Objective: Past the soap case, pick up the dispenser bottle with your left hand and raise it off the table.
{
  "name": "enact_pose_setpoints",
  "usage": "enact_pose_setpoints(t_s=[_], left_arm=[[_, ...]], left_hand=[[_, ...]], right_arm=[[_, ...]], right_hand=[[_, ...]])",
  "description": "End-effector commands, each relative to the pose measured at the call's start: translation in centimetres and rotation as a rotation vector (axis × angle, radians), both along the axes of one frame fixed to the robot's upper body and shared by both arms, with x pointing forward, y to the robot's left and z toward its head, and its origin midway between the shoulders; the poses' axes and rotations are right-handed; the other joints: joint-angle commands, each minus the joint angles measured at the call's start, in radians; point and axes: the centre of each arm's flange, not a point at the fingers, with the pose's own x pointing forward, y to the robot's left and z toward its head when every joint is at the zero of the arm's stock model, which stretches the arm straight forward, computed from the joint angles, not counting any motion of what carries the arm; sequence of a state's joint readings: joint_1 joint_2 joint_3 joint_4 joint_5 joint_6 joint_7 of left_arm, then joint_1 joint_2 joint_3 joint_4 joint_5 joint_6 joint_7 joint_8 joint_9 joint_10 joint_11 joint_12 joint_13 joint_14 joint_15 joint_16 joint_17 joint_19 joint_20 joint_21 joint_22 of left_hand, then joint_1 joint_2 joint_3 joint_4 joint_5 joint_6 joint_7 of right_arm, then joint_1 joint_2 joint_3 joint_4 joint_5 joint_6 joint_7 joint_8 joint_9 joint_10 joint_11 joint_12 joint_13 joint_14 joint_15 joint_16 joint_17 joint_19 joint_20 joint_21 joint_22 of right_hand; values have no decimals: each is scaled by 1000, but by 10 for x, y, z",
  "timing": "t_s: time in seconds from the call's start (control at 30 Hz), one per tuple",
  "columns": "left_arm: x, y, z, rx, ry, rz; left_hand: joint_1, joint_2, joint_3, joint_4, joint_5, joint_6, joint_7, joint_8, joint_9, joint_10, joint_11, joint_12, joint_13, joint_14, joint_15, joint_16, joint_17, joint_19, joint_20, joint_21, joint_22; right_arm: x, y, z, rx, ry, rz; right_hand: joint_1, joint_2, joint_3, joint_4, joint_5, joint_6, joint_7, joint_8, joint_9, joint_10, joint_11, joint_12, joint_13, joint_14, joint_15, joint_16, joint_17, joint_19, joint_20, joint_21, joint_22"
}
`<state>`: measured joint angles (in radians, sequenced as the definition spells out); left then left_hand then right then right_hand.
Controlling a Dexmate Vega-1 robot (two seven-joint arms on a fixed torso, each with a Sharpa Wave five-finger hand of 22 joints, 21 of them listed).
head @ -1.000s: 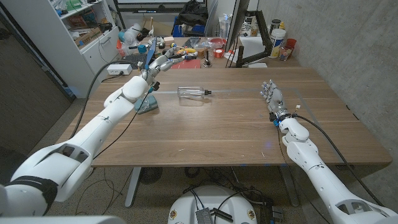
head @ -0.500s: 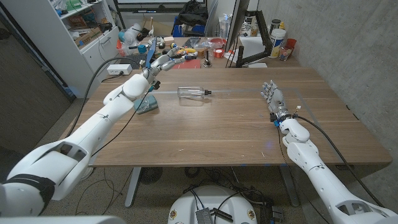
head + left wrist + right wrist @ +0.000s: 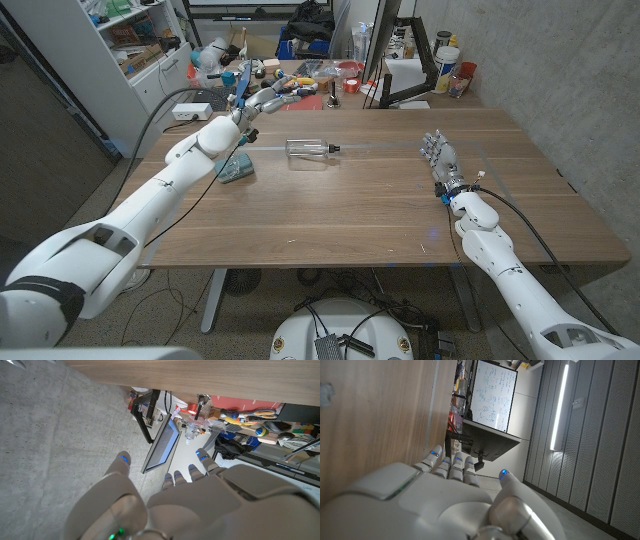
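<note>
1. Head view: a wooden table (image 3: 350, 210) seen from above. The robot's left arm reaches from the lower left toward the table's far left edge. Its left hand (image 3: 262, 100) is raised above that far edge, fingers apart and pointing away, holding nothing. A clear dispenser bottle (image 3: 310, 149) lies on its side on the far half of the table, to the right of the left hand and well apart from it, with its nozzle pointing right. A teal soap case (image 3: 235, 171) sits on the table below the left forearm, nearer the robot than the bottle and to the bottle's left. The right hand (image 3: 440, 158) is held above the table's right side, fingers together and stretched out away from the robot, holding nothing. Shelves and a cluttered bench stand behind the table.

2. Left wrist view: the back of the left hand (image 3: 165, 495) with its fingers spread, thumb apart, nothing between them. Beyond the fingertips are the table's edge, a grey wall, a monitor (image 3: 160, 447) and bench clutter.

3. Right wrist view: the back of the right hand (image 3: 445, 495) beside the wood surface, fingers straight and side by side, thumb set apart, empty. A whiteboard (image 3: 495, 395) stands beyond.
</note>
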<state>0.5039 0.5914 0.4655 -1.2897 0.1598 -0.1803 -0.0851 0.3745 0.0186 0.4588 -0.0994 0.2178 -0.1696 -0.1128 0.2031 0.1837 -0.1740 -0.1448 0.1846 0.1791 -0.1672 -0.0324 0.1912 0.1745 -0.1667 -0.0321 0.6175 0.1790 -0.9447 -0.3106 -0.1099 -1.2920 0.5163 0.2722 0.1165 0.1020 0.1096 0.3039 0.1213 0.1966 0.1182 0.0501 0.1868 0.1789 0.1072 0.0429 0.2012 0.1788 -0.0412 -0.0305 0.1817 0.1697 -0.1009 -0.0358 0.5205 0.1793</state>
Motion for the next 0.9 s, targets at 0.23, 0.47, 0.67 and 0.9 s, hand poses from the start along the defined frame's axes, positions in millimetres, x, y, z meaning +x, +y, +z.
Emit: enact_pose_setpoints(t_s=[0.23,0.47,0.67,0.9], left_arm=[[1,-1,13,87,1,25],[1,0,17,117,-1,41],[2,-1,20,143,2,48],[3,-2,24,187,8,56]], left_hand=[[18,-4,-5,-9,0,-5,-1,8,4,-20,-8,3,4,-98,-68,-1,2,-58,-59,-1,4],[33,-7,-7,-17,2,10,1,13,4,-8,-10,6,4,-88,-68,2,1,-41,-61,2,4],[43,-12,-10,-23,3,24,4,18,4,0,-6,7,4,-82,-68,3,0,-35,-62,1,4],[50,-19,-15,-28,4,31,8,20,4,1,-4,6,3,-79,-67,3,0,-32,-61,0,4]], right_arm=[[0,1,0,12,-5,-7],[1,3,1,13,-6,-4],[2,4,0,14,-4,-3],[3,5,-1,16,-4,-5]], right_hand=[[7,37,0,-6,2,11,-3,5,5,12,-1,7,3,5,5,5,4,8,-83,-7,2],[6,36,-1,-5,2,14,-3,5,5,12,-3,7,3,8,5,6,4,10,-82,-8,2],[6,35,-1,-4,2,14,-3,6,5,13,-2,8,3,9,5,5,4,11,-82,-9,2],[5,35,0,-3,2,15,-3,6,5,14,-2,7,3,9,5,5,4,13,-82,-11,2]])
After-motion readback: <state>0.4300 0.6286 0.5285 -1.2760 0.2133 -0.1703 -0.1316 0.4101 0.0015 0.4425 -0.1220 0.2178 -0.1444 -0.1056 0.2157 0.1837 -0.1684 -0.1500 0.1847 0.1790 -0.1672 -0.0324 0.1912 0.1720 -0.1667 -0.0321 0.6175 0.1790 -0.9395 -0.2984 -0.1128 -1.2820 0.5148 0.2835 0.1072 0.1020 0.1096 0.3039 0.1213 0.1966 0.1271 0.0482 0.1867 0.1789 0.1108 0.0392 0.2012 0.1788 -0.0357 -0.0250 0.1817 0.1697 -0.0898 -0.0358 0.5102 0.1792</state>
